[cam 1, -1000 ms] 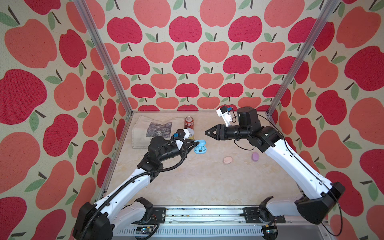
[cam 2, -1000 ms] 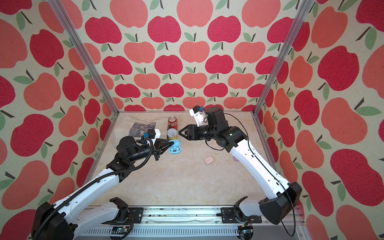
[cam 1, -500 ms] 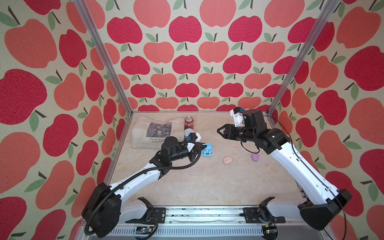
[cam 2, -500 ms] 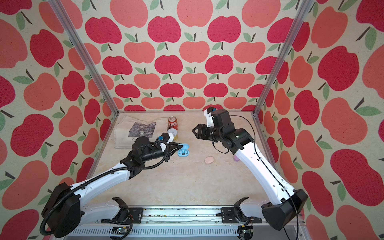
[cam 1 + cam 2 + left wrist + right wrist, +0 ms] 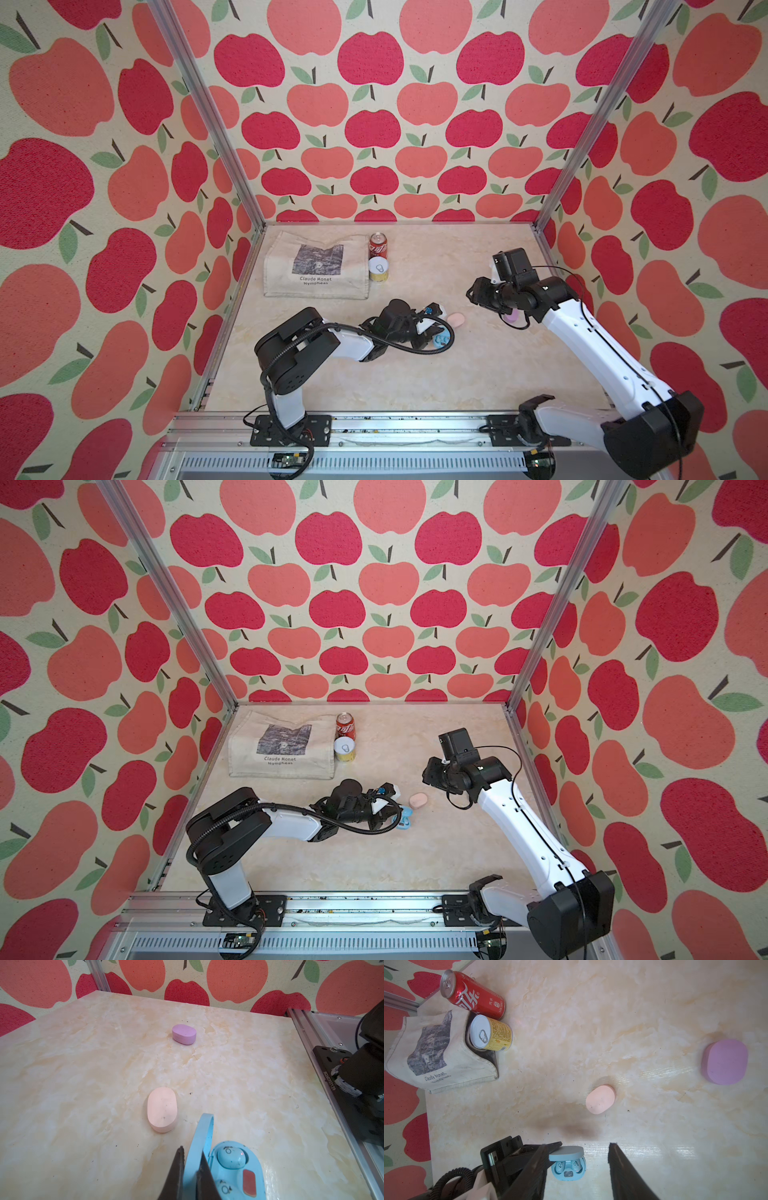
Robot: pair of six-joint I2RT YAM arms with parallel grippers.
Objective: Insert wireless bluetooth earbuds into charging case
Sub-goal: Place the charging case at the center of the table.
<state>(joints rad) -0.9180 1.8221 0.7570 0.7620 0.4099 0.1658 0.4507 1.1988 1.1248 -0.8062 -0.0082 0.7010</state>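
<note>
Above the marble tabletop point(image 5: 415, 374), near its centre, the blue charging case point(image 5: 239, 1176) hangs open from the left gripper, with its lid point(image 5: 204, 1130) standing upright from the base. The light blue earbuds point(image 5: 231, 1157) are both seated in the two sockets of the base, side by side. The right wrist view shows the same arrangement, with both buds under the raised lid.

The left gripper point(image 5: 192, 1167) is clenched on the lid. Its two dark fingers point(image 5: 178, 1169) press against opposite faces of the lid. In both top views the left arm reaches low across the table to the case point(image 5: 441, 338).

The right gripper point(image 5: 577, 1145) is released. Its jaws stand apart with nothing between them, and it hangs above the table clear of every object. In a top view it sits beside the purple case point(image 5: 512, 316), which the right arm partly covers.

The pink case point(image 5: 456, 319) lies closed on the table near the blue charging case, not touching it. It lies between that case and the purple case, which is also closed and lies well apart.

At the rear left of the table, a tote bag point(image 5: 316, 266) printed "Claude Monet Nymphéas" lies flat. A red cola can point(image 5: 378, 245) and a yellow can point(image 5: 378, 270) stand upright, close together, at its edge.
</note>
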